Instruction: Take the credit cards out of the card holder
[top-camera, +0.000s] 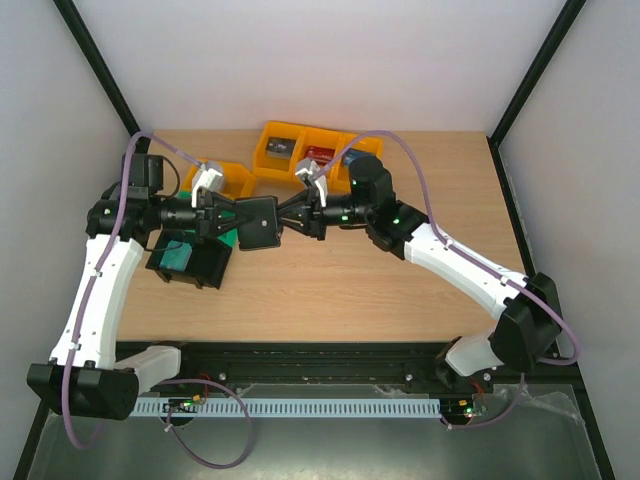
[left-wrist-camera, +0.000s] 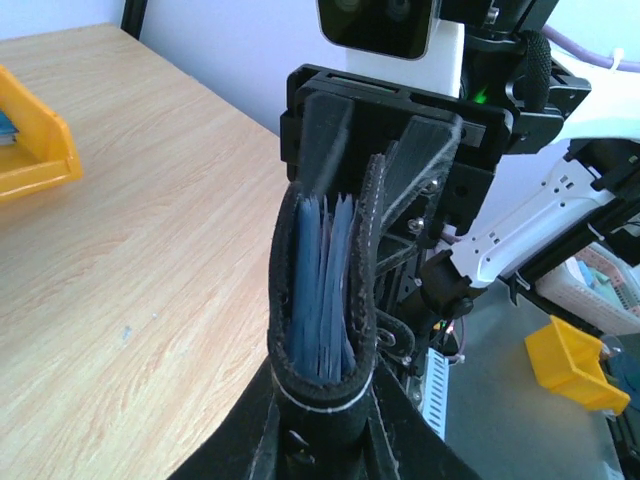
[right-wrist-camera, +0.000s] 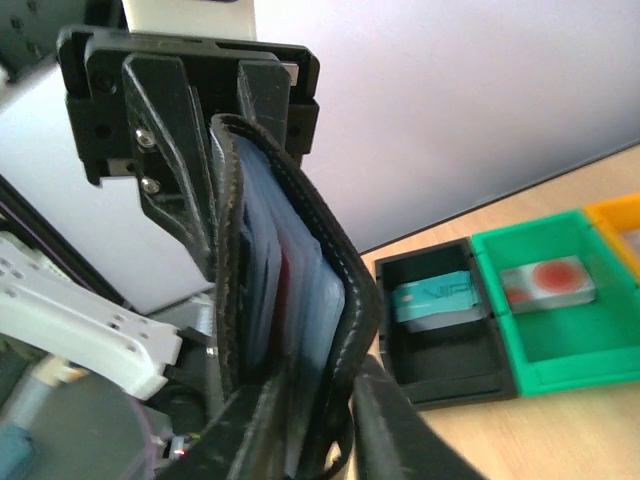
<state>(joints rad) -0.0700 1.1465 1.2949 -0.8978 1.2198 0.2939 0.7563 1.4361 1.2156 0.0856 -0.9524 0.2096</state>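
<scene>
The left gripper (top-camera: 222, 219) is clamped narrow on 1 edge of the card holder (top-camera: 258, 222), and the right gripper (top-camera: 293, 219) pinches the opposite edge. The 2 arms hold it between them, lifted off the table (top-camera: 350, 290).

The left wrist view looks straight into the holder's mouth. The covers stand only slightly apart, and the credit cards (left-wrist-camera: 325, 270) sit packed in grey-blue sleeves, edge-on. How many remain I cannot tell.

Below and to the left arm's side, a black bin (right-wrist-camera: 440, 340) already holds a teal card (right-wrist-camera: 432, 298). The green bin (right-wrist-camera: 560, 340) touching it holds a pale card (right-wrist-camera: 548, 283) with a red disc. Yellow bins (top-camera: 300, 150) stand farther back.

The trouble I expect is that both claws are occupied, so neither is free to draw out a card. When 1 lets go to reach in, the holder hangs from a single pinch on soft leather. It may then swing, fold shut, or twist out of that grip.

The sleeves look tight, so a pull on 1 card may drag its neighbour along or tug the whole holder loose. With the mouth this narrow, a fingertip could also catch the stitched rim and miss the card. A loosened card would fall outside the bins.
</scene>
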